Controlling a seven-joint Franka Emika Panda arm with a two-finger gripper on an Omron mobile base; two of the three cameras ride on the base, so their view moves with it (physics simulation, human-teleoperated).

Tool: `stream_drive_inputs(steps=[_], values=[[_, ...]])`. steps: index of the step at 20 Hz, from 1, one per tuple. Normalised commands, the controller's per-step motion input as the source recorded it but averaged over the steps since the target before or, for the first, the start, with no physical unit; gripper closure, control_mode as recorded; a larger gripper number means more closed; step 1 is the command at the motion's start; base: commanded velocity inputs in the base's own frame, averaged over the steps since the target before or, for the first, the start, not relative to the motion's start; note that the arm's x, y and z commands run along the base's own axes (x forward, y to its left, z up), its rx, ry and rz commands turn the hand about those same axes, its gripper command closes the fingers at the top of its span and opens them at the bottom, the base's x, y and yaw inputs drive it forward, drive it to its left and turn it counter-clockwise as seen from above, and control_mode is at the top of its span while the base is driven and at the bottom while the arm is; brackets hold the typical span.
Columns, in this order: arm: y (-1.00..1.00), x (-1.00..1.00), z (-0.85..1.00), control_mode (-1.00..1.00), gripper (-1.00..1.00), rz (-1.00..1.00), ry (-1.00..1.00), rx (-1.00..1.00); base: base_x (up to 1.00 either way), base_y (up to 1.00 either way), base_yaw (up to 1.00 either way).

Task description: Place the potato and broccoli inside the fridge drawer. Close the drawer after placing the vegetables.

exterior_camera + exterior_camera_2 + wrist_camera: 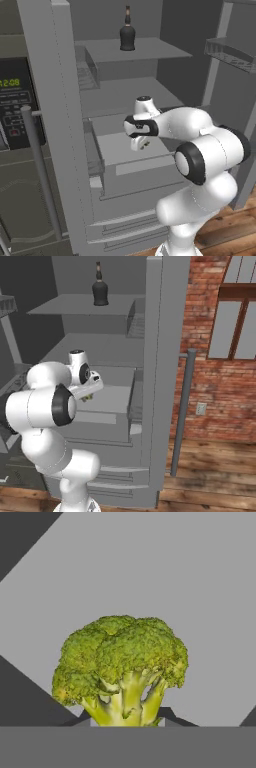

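The broccoli [120, 657] is a green floret with a yellow-green stalk, and my gripper [125, 719] is shut on that stalk. In the base views the gripper [144, 144] [88, 397] hangs above the open fridge drawer [145, 164] [95, 417], a light-grey box pulled out from the fridge. The floret shows as a small green speck [88, 399] under the hand. Behind the broccoli, the hand view takes in the drawer's plain grey floor. The potato is out of view.
A dark bottle [127, 32] [100, 288] stands on the upper fridge shelf. The open fridge door [162, 356] with its long handle [182, 411] stands to the right of the drawer. Grooved grey drawer fronts [130, 225] lie below. A control panel [15, 100] is at the left.
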Motion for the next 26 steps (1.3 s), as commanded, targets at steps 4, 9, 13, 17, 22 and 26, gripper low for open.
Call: stream_drive_inputs(steps=[4, 9, 13, 17, 22, 26], values=[[0.0, -0.21, -0.39, -1.0, 1.0, 0.12, 0.18, 0.0, 0.0, 0.0, 0.0], [0.0, -0.37, -0.21, -1.0, 1.0, 0.09, 0.19, 0.0, 0.0, 0.0, 0.0], [0.0, -0.51, 0.0, -1.0, 1.0, 0.05, 0.12, 0.01, 0.0, 0.0, 0.0], [0.0, -0.69, 0.0, -1.0, 1.0, 0.03, 0.08, 0.01, 0.0, 0.0, 0.0], [-0.08, -0.87, 0.0, -1.0, 1.0, 0.01, 0.03, 0.05, 0.0, 0.0, 0.0], [-0.18, 0.59, 0.31, -1.0, 1.0, 0.02, 0.03, 0.05, 0.0, 0.0, 0.0]])
